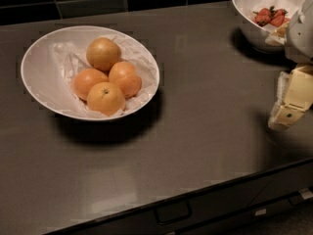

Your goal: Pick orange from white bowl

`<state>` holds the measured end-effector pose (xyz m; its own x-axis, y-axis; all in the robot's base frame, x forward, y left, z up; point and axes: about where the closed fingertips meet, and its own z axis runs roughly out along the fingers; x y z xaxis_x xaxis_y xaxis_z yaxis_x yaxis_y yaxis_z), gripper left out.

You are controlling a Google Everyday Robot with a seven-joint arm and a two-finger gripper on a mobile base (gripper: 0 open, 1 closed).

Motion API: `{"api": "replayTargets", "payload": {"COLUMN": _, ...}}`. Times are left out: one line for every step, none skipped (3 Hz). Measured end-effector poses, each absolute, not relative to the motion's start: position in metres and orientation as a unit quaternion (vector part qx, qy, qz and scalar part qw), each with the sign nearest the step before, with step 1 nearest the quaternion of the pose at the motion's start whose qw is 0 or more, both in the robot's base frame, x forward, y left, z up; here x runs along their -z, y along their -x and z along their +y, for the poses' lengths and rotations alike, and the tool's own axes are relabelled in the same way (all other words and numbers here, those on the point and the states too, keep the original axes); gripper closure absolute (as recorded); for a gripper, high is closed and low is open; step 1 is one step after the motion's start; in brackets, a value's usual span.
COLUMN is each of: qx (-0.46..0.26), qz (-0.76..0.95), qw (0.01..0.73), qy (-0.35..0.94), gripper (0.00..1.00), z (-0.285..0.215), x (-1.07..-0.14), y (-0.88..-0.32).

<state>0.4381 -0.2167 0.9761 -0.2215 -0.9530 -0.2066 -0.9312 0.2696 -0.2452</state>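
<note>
The orange (103, 54), paler than its three brighter neighbours (105, 98), sat at the back of the paper-lined white bowl (33, 77) on the left of the dark worktop (205, 111). The claw (288, 101) hung at the right edge, well apart from that bowl and just in front of a strawberry bowl (248, 14). Seemingly empty, and it was wide open.

The orange (103, 53) is seated in the bowl (35, 70), behind three other oranges (105, 98), left on the counter (205, 126). The gripper (287, 109) is positioned far right, seemingly before a second bowl (246, 14).
</note>
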Motion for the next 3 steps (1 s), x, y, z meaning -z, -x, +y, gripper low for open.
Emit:
{"api": "replayTargets", "payload": {"qx": 0.034, "qz": 0.781, "qw": 0.159, "qy": 0.603, "gripper": 0.00, "z": -0.217, "x": -0.976, "y": -0.438}}
{"api": "replayTargets", "payload": {"qx": 0.042, "qz": 0.752, "qw": 0.154, "qy": 0.640, "gripper": 0.00, "z": -0.182, "x": -0.985, "y": -0.449}}
{"api": "replayTargets", "payload": {"qx": 0.043, "qz": 0.721, "qw": 0.157, "qy": 0.674, "gripper": 0.00, "z": -0.146, "x": -0.992, "y": -0.462}}
